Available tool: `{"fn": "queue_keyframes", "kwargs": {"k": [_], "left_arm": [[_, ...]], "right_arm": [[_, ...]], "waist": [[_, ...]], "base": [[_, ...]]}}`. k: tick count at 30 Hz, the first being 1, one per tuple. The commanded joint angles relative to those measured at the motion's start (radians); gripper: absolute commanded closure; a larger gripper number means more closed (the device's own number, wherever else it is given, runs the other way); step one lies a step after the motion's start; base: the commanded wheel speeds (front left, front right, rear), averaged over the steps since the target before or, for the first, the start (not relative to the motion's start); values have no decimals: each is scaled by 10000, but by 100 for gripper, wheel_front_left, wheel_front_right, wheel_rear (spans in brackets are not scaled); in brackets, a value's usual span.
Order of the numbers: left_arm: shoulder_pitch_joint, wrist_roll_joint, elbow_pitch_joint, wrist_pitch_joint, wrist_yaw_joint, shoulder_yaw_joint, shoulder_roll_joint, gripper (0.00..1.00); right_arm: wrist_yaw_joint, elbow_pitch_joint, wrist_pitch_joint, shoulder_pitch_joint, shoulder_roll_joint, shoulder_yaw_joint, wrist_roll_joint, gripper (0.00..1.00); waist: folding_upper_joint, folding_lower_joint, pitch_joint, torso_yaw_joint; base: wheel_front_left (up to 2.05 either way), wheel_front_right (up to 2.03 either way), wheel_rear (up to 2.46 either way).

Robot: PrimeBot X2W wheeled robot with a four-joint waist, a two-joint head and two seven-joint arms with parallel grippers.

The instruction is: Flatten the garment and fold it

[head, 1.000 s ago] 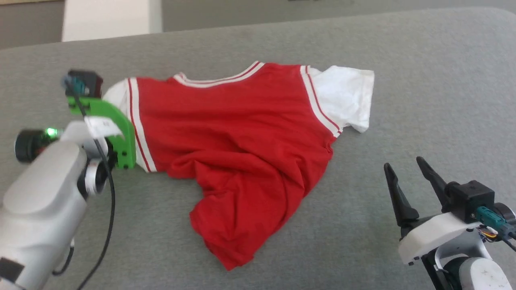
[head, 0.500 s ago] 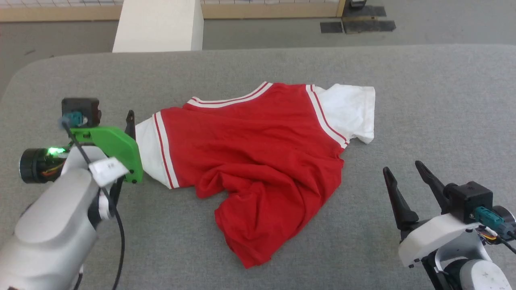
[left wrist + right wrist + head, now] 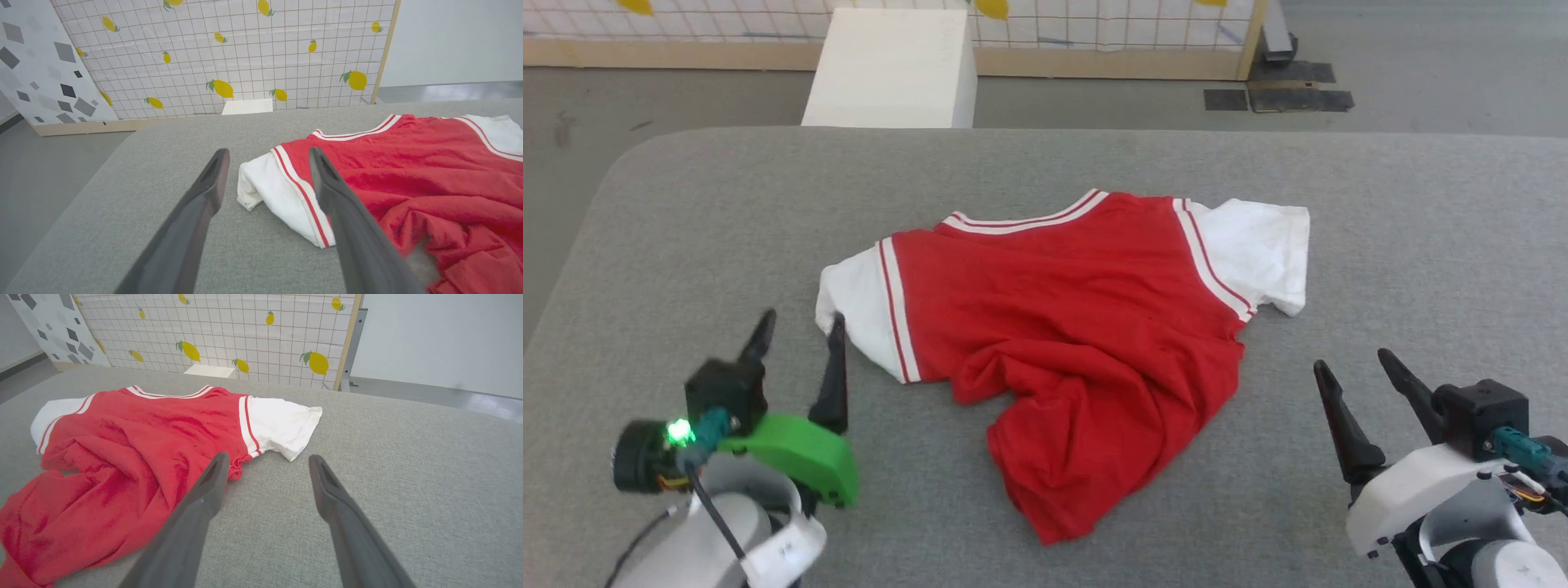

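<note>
Lying crumpled on grey table: garment; left gripper, right gripper both wide, empty; wrist views add diamond-print panel.

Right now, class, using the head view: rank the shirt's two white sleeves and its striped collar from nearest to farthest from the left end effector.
1. Left-side sleeve, just beyond the right finger of the left end effector.
2. Collar, at the shirt's far middle edge.
3. Right-side sleeve, far right.
</note>
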Motion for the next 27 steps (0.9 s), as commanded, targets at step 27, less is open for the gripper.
{"fn": "queue_keyframes", "kwargs": {"k": [27], "left_arm": [[54, 1222, -530, -122, -323, -23, -1314, 0]], "right_arm": [[-13, 3300, 7301, -4892, -2920, 1663, 903, 0]], "waist": [[0, 1, 2001, 2845]], "base": [[0, 0, 0]]}}
